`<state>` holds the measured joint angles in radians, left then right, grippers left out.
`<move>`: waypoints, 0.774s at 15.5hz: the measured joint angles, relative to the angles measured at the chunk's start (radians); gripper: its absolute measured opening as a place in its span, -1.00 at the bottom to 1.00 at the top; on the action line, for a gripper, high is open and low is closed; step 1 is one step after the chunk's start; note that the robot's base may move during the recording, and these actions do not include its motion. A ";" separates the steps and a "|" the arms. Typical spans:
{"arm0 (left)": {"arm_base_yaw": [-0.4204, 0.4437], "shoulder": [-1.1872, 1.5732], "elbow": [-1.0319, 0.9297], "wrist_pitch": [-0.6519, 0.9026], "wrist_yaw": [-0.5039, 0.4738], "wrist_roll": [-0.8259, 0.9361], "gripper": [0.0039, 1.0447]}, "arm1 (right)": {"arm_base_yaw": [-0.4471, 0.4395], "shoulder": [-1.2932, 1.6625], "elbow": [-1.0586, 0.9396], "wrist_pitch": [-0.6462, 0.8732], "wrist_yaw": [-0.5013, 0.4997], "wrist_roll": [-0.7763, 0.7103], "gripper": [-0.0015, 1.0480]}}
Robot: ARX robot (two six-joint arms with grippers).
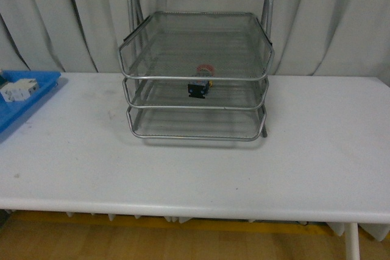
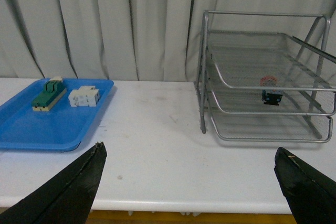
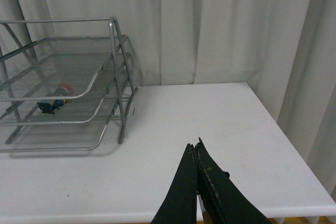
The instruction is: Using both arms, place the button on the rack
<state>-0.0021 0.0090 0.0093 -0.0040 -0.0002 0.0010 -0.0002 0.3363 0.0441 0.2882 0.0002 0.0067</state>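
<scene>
You are looking through the front view straight across the white table (image 1: 195, 162) at the wire-mesh rack (image 1: 196, 68), which is sitting centred before the curtain. The left wrist view is facing the same way from further left, taking in the blue tray (image 2: 50, 124) too. The right wrist view is looking from the right; all three are sharing the rack.

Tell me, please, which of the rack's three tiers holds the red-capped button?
The middle tier of the rack holds the button; the top tier and bottom tier look bare.
</scene>
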 joint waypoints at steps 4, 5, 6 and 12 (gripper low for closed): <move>0.000 0.000 0.000 0.000 0.000 0.000 0.88 | 0.000 -0.068 -0.033 -0.022 0.000 0.000 -0.97; 0.000 0.000 0.000 0.000 0.000 0.000 0.88 | 0.000 -0.097 -0.033 -0.043 0.000 0.000 -0.97; 0.000 0.000 0.000 0.000 0.000 0.000 0.88 | 0.000 -0.113 -0.033 -0.060 0.000 0.000 -0.97; 0.000 0.000 0.000 0.000 0.000 0.000 0.88 | 0.000 -0.333 -0.032 -0.277 0.000 0.000 -0.97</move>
<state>-0.0021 0.0090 0.0093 -0.0044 0.0002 0.0010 -0.0002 0.0029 0.0116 0.0116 -0.0002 0.0063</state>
